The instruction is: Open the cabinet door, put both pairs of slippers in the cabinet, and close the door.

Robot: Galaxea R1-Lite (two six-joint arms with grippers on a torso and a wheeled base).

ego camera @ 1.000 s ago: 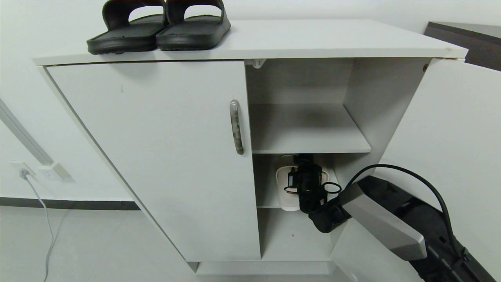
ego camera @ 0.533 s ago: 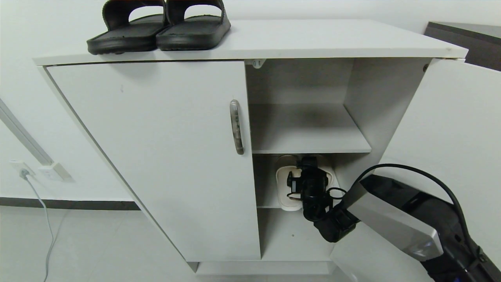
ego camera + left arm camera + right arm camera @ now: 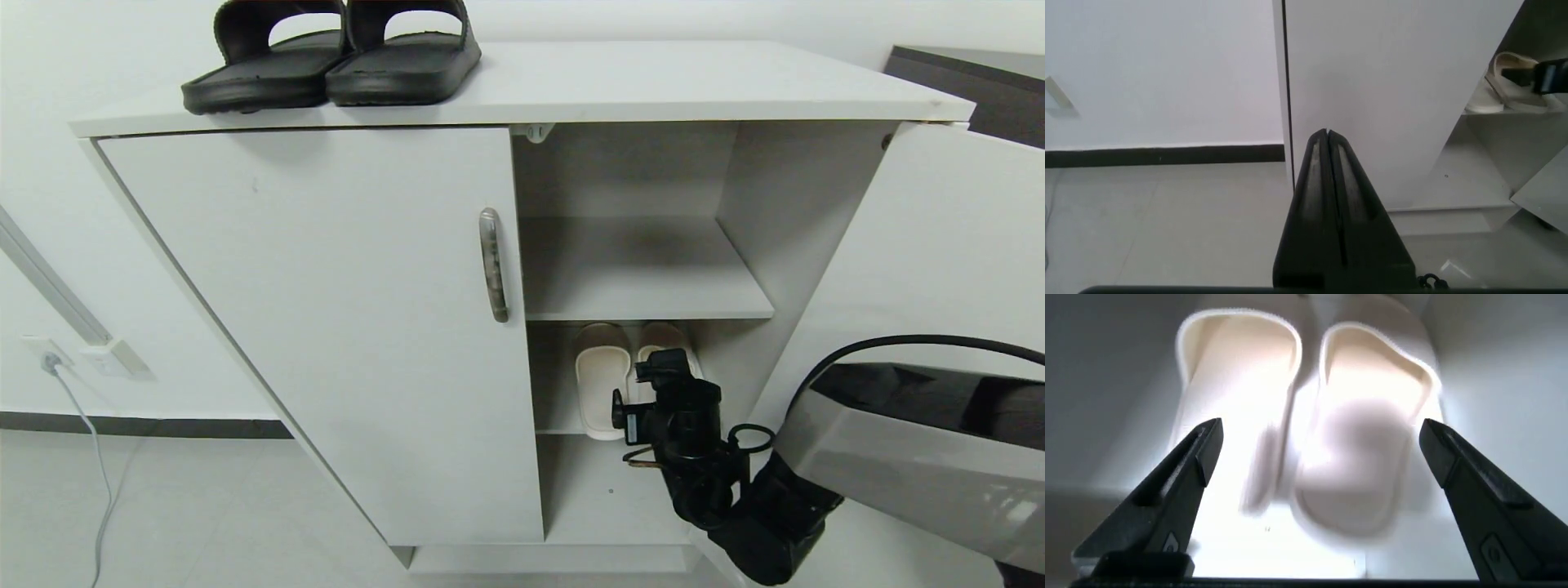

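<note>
The pair of white slippers [image 3: 602,377] [image 3: 1315,433] lies side by side on the cabinet's [image 3: 571,77] middle shelf behind the open right door [image 3: 939,245]. My right gripper [image 3: 665,367] [image 3: 1321,429] is open at the front of that shelf, just short of the slippers, holding nothing. The pair of black slippers [image 3: 335,57] stands on the cabinet top at the left. My left gripper [image 3: 1327,139] is shut and empty, low above the floor in front of the shut left door [image 3: 326,327]. The white slippers [image 3: 1503,82] also appear in the left wrist view.
The left door carries a metal handle [image 3: 492,264] at its right edge. The upper shelf [image 3: 637,278] and the bottom compartment [image 3: 604,490] are bare. A wall socket with a cable [image 3: 49,359] sits low on the left wall.
My right gripper has drawn back out of the middle shelf toward me, uncovering the white slippers, which stay lying on the shelf.
</note>
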